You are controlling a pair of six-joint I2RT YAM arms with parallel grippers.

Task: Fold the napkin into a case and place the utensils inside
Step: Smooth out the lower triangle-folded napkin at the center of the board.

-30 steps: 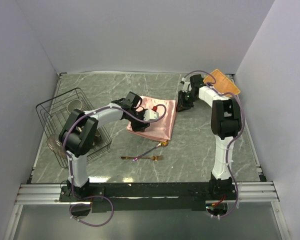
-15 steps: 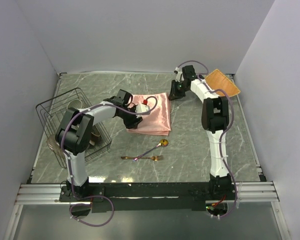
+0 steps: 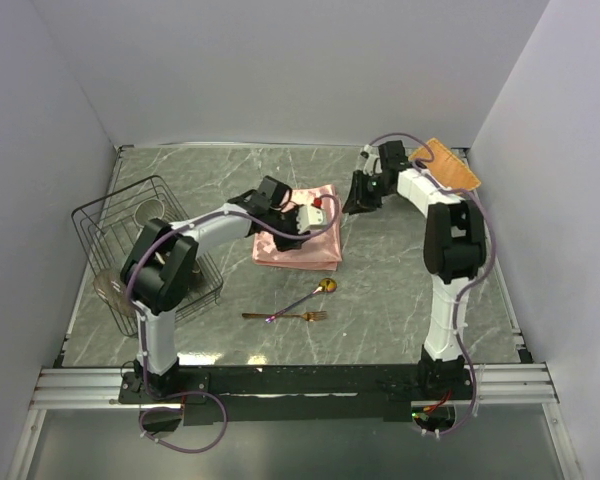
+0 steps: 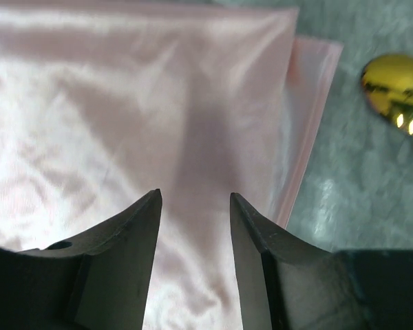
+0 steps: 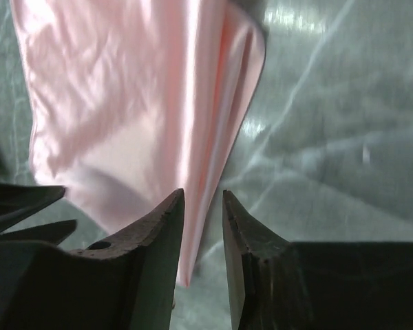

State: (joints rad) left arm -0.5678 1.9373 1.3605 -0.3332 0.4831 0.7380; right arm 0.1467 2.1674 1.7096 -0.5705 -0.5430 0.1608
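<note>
Lying folded at mid-surface, the napkin is partly hidden under the left arm in the top view. The left jaws stand half apart over its middle, nothing between them. A ridged corner fold runs between the narrow right jaws; whether they pinch it I cannot tell. Near its edge, the spoon is cut off in the left wrist view, only its bowl showing.

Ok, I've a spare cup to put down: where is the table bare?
Bare marble lies near right, between the fork and the right arm, and far left, between the wire rack and the back wall. Crowded: around the napkin, the spoon just before it.
</note>
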